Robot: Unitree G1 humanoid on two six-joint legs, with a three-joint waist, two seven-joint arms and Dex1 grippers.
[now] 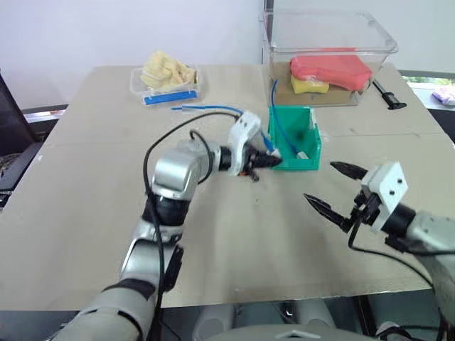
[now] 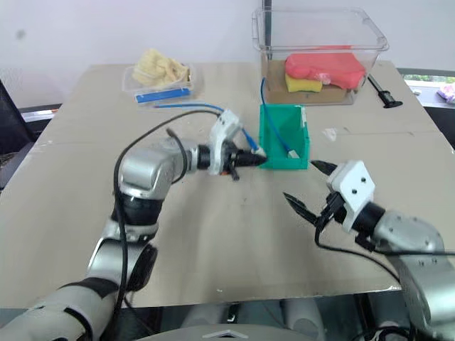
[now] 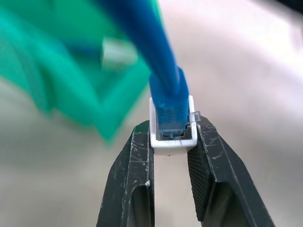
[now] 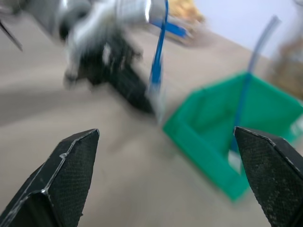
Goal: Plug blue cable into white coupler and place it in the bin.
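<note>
My left gripper (image 1: 264,162) is shut on the white coupler (image 3: 173,142), and the blue cable (image 3: 163,75) is plugged into its socket. The cable trails back over the table (image 1: 210,108) behind that hand. The gripper's tip hangs just at the near left corner of the green bin (image 1: 313,149); whether it touches the bin I cannot tell. My right gripper (image 1: 321,182) stands open, with nothing between its fingers, in front of the bin and to its right. In the right wrist view the bin (image 4: 213,137) and the left gripper (image 4: 118,75) lie beyond the spread fingers (image 4: 71,165).
A second blue cable (image 1: 276,117) with a white end (image 1: 302,153) lies in the bin and sticks out at the back. Behind the bin stands a large clear tub (image 1: 328,28) with red and yellow items. A shallow clear tray (image 1: 165,89) sits far left; a black tool (image 1: 387,96) far right.
</note>
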